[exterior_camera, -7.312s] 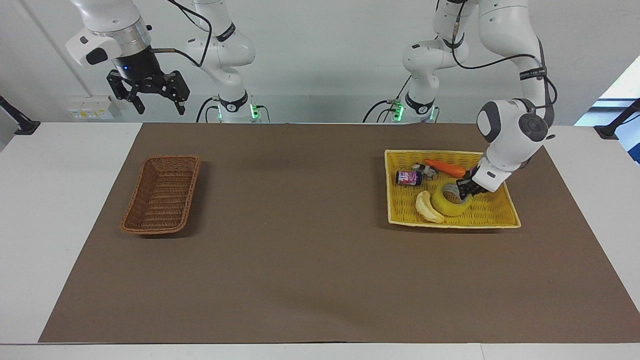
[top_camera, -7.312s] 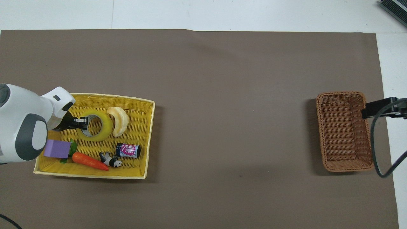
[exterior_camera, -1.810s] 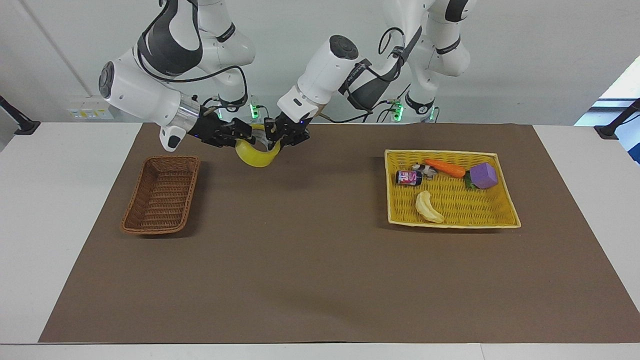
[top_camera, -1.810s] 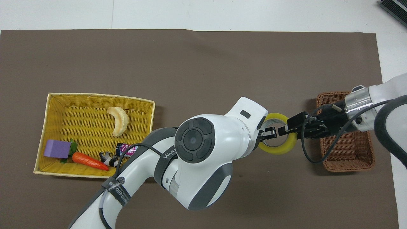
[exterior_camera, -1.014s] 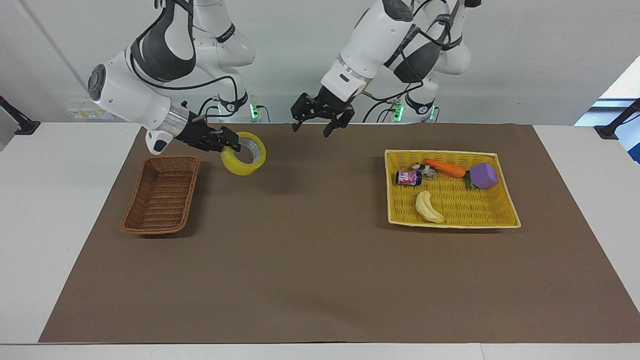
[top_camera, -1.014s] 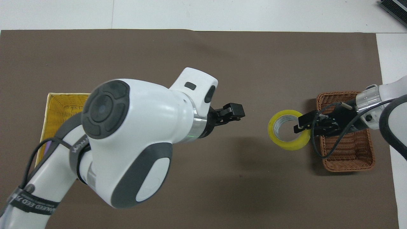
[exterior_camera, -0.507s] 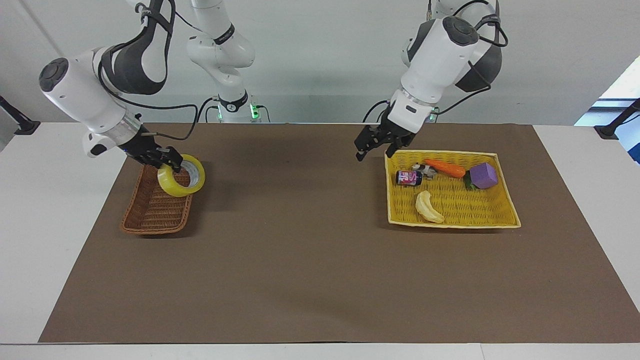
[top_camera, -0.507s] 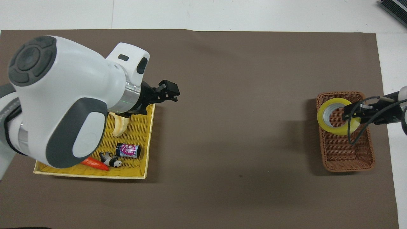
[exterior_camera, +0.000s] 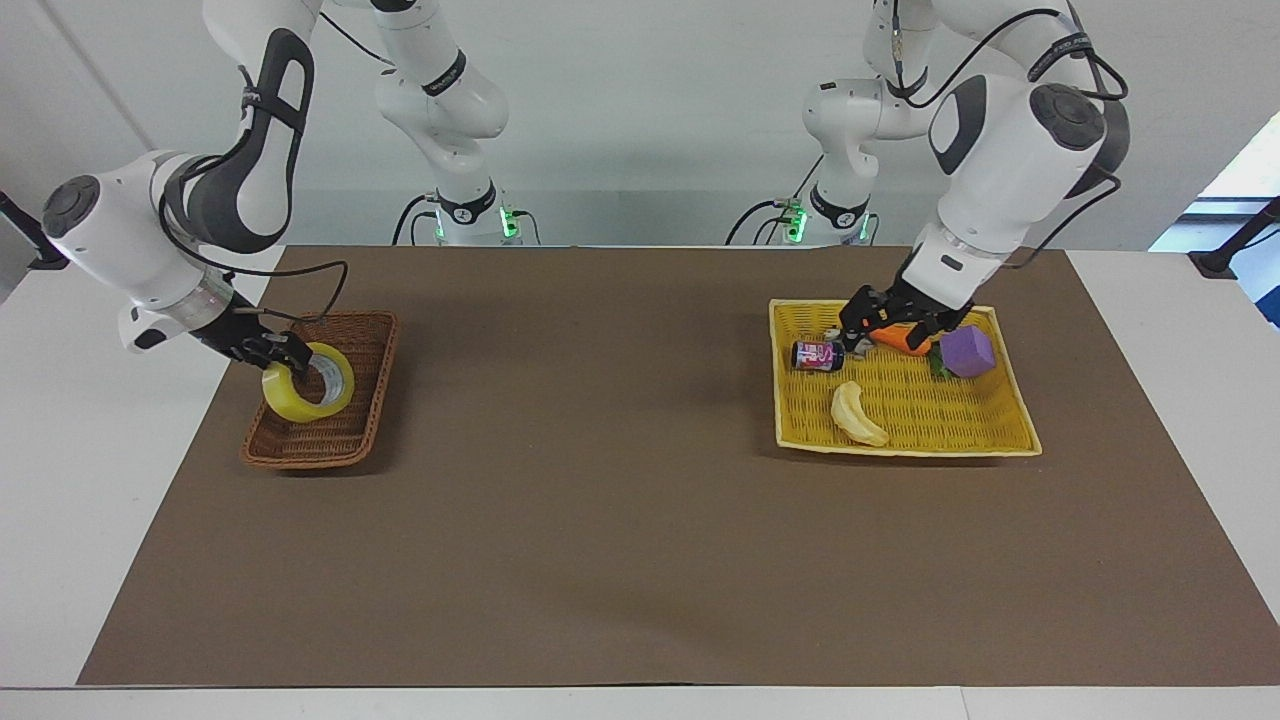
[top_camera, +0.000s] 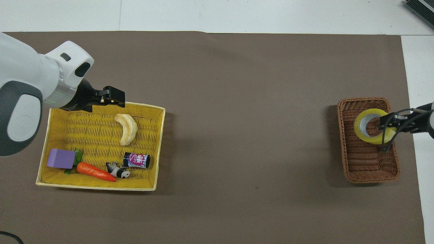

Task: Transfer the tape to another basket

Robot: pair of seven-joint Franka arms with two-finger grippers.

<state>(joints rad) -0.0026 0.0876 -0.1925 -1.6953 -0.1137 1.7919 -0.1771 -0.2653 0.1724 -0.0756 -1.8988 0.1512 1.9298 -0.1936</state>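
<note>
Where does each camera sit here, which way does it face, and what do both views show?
Facing view: high across the table, facing the robots; both arms show in part.
Overhead view: high above the robots' end, looking steeply down; left gripper and right gripper show.
Shared: tape held over the brown basket, and the yellow tray.

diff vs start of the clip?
The tape left the yellow tray; the left gripper passed it to the right gripper, which holds it over the brown basket. Left gripper, open, returned over the tray. Other tray items unmoved.
</note>
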